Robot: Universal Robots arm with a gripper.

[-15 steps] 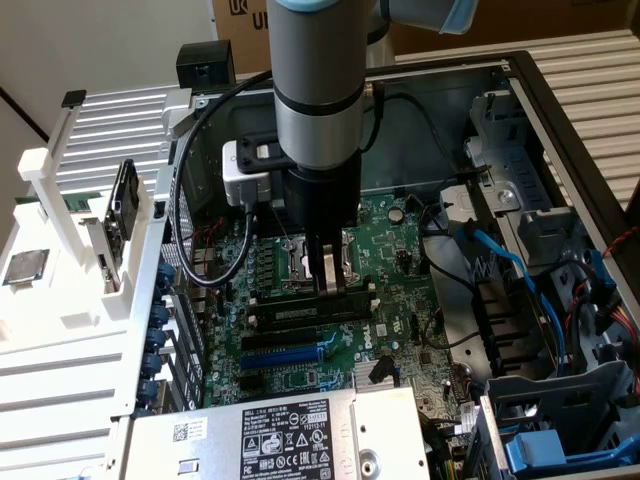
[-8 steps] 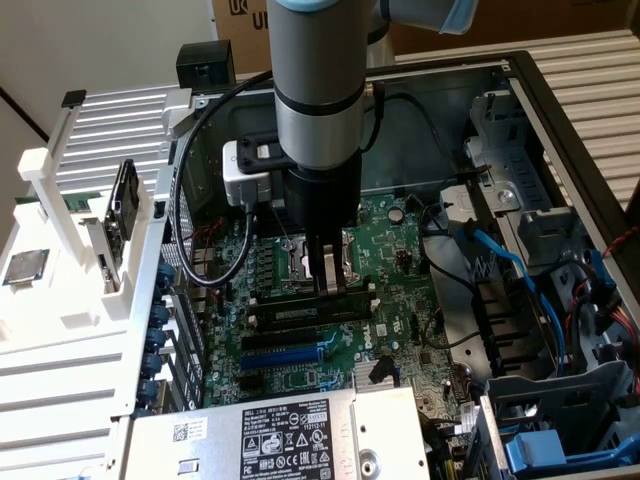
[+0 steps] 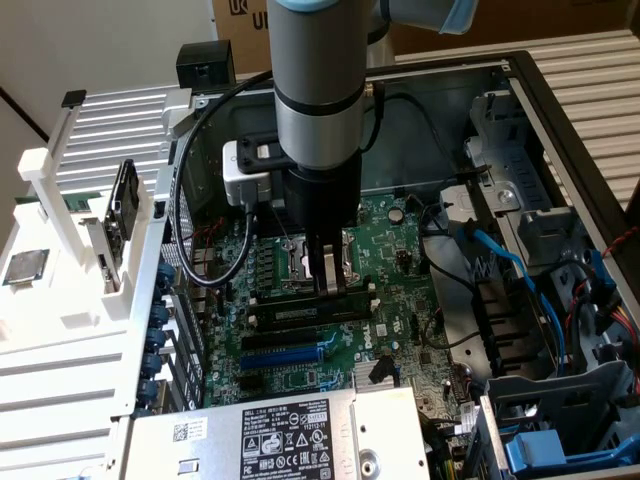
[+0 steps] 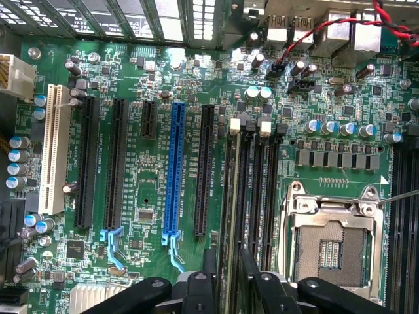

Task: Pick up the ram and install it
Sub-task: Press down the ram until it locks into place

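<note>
carrier: open computer case (image 3: 545,105) | inside: green motherboard (image 3: 400,250) | on board: ram (image 3: 300,314) standing in slot

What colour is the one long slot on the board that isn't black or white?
The slot is blue; it shows best in the wrist view.

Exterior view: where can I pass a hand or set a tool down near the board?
Free: the white slatted stand beside the processor chip, and the labelled power supply top. Crowded: around the end effector over the ram, and the blue cables at the exterior view's right.

Seemingly one ram (image 3: 300,313), one blue slot (image 4: 175,170), one white slot (image 4: 54,150)
</note>
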